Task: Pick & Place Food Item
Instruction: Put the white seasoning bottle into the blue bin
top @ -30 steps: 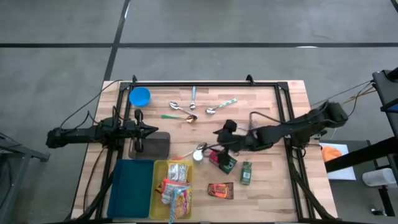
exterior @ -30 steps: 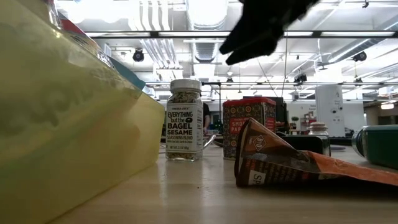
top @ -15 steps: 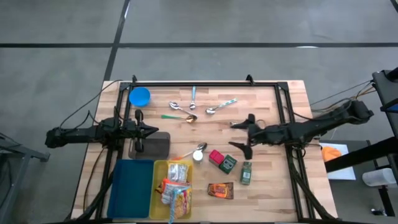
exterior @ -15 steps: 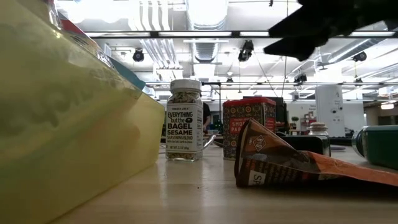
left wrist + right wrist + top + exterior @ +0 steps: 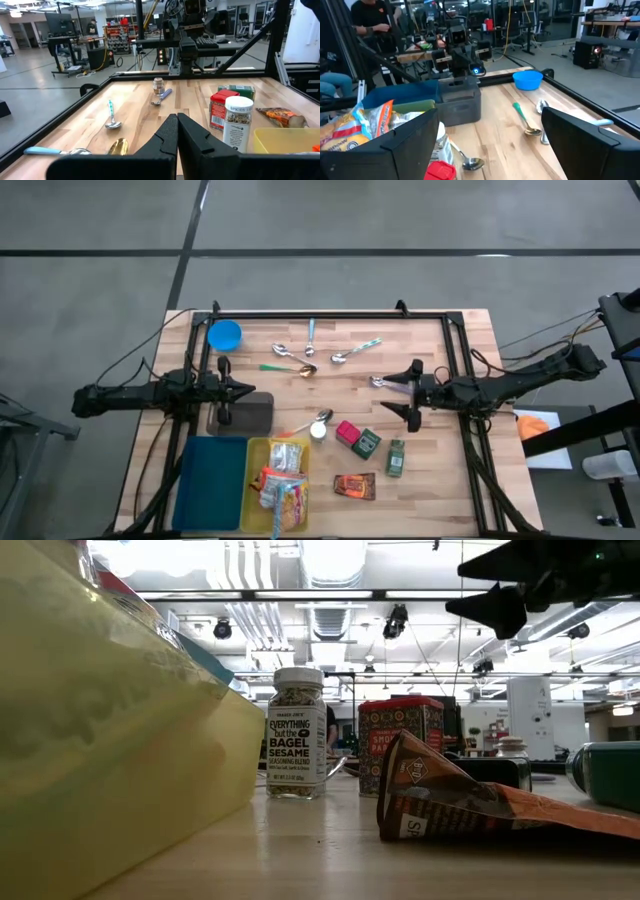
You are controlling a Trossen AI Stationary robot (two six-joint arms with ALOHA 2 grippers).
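Note:
Several food items stand on the wooden table in the high view: a seasoning jar (image 5: 318, 430), a red spice tin (image 5: 347, 432), a green tin (image 5: 367, 443), a small green pack (image 5: 397, 458) and an orange-brown packet (image 5: 354, 485). My right gripper (image 5: 411, 395) hovers open and level at the right of the table, right of these items and holding nothing. In its wrist view its fingers (image 5: 395, 145) frame some spoons. My left gripper (image 5: 245, 388) waits shut at the left, above a grey box (image 5: 252, 412).
A yellow bin (image 5: 252, 480) with snack bags and a blue bin (image 5: 212, 495) sit at the near left. A blue bowl (image 5: 225, 335) and several spoons (image 5: 300, 360) lie at the far side. A black frame (image 5: 330, 315) rims the table.
My right gripper has drawn back from above the red and green tins toward the table's right edge. It has tipped up from slanting downward to level and has stayed open. The food items have kept their places.

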